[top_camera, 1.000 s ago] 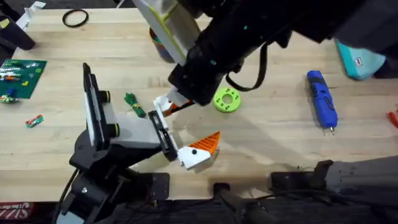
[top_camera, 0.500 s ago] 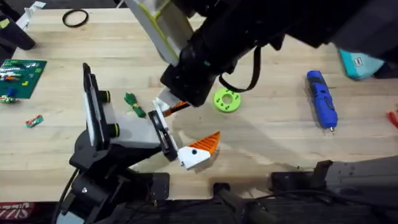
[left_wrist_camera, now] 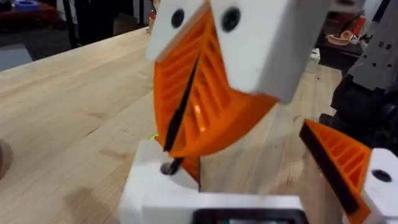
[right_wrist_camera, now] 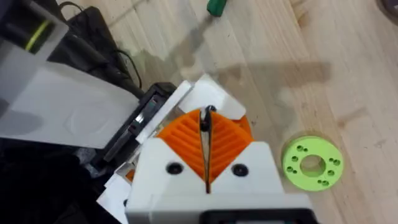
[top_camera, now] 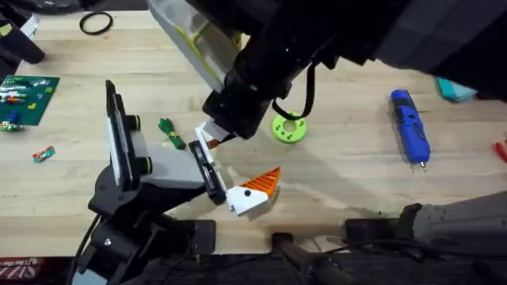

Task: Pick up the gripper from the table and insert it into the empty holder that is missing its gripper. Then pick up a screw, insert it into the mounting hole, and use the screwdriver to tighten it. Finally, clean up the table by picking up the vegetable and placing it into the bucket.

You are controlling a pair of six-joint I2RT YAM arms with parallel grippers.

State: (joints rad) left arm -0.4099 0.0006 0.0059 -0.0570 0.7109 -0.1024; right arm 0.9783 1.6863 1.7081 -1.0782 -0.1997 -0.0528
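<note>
The holder (top_camera: 158,170) is the white-grey body on my left arm, and its black clamp bracket (top_camera: 207,170) carries two white blocks with orange wedges, one at each end. My left gripper (top_camera: 226,162) holds nothing. My right gripper (right_wrist_camera: 205,121) reaches in from the upper right, shut on the screw at the hole of the gripper (top_camera: 207,133), a small white block with an orange part. That block sits on the bracket's far end (right_wrist_camera: 140,118). In the left wrist view the block (left_wrist_camera: 161,190) sits under the right gripper's orange pads (left_wrist_camera: 205,99). The screwdriver (top_camera: 410,127) lies at the right. The vegetable (top_camera: 170,133) lies beside the holder. The bucket is hidden.
A lime-green ring with holes (top_camera: 288,128) lies just right of the right gripper. A green circuit board (top_camera: 24,95), a black ring (top_camera: 95,24) and a small red-green piece (top_camera: 43,153) sit at the far left. A teal object (top_camera: 455,89) lies at the back right.
The right arm has shifted a little left and down toward the holder, carrying the screw. The holder has not moved.
</note>
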